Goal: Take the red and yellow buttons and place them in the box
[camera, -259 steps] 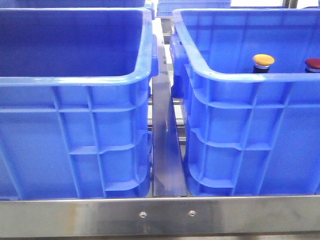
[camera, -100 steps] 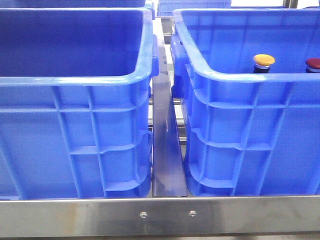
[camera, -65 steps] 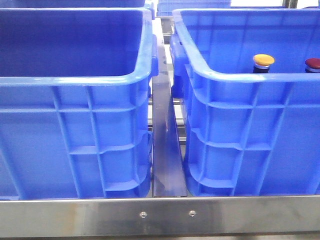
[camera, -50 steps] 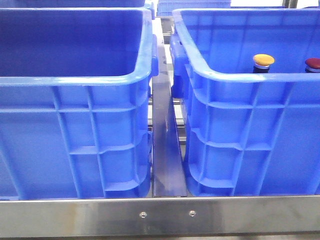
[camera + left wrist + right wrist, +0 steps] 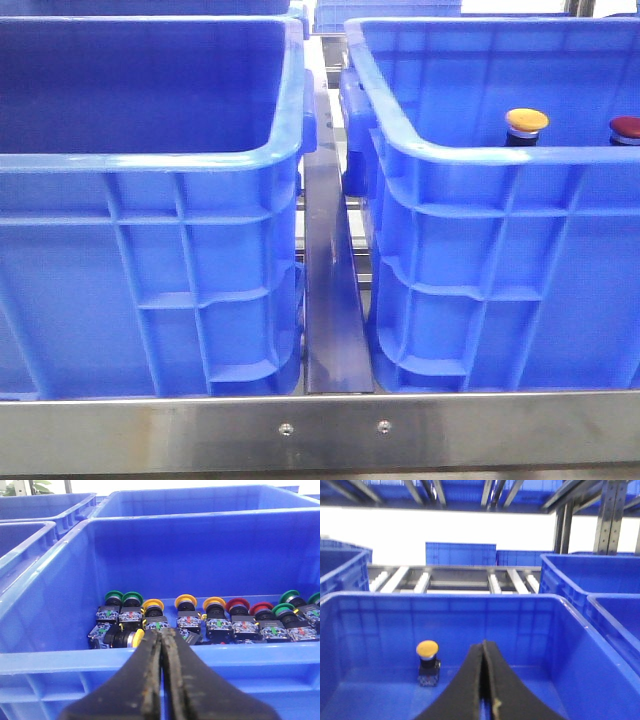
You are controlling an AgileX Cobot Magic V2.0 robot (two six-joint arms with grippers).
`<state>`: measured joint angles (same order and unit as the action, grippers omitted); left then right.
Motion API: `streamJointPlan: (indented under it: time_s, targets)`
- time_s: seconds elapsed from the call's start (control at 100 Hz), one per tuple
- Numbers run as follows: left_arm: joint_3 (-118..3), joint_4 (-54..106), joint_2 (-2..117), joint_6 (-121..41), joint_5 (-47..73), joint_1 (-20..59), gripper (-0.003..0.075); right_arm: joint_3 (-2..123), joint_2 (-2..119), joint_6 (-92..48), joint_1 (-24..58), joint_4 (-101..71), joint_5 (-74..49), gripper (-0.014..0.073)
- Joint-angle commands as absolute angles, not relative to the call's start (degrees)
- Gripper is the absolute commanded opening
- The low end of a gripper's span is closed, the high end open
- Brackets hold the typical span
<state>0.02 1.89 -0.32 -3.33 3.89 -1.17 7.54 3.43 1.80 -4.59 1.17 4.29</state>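
Even bright light, blown-out white backdrop in right wrist view, soft blur only on the near gripper fingers

steel shelving (image 5: 610, 515), roller rails (image 5: 455, 580), bright backlight

We can read no text, label, brand, number or sign anywhere. The blue crates (image 5: 150, 250) carry no print we can make out, and the small coloured marks on the push-button bodies (image 5: 235, 626) in the left wrist view are too small to read.
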Motion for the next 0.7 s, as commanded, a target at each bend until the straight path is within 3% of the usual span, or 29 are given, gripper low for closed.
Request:
streamJointPlan:
  time_s: [0.0,0.08,0.12,0.26,0.69]
  targets:
    - [1.08,2.10,-2.07,-2.61,-0.85,-1.36,-0.0020,3.58,1.09,7.63,-4.62,5.59,13.78,-0.0066]
    - [1.08,2.10,-2.07,-2.61,-0.85,-1.36,-0.0020,-2.71,-2.23,11.59,-4.62,6.69,16.93,-0.0066]
    - [1.08,2.10,-2.07,-2.61,-0.85,-1.36,-0.0020,-1.60,-1.65,13.94,-4.24,8.87,10.23,-0.0066]
    - [1.08,2.10,-2.07,-2.61,-0.72,-1.36,-0.0020,-1.94,-1.74,14.80,-2.32,11.22,8.10,-0.0066]
    - [1.08,2.10,-2.07,-2.61,-0.72,-1.36,-0.0020,-1.94,-1.80,6.80,-1.24,5.06,4.52,-0.0066]
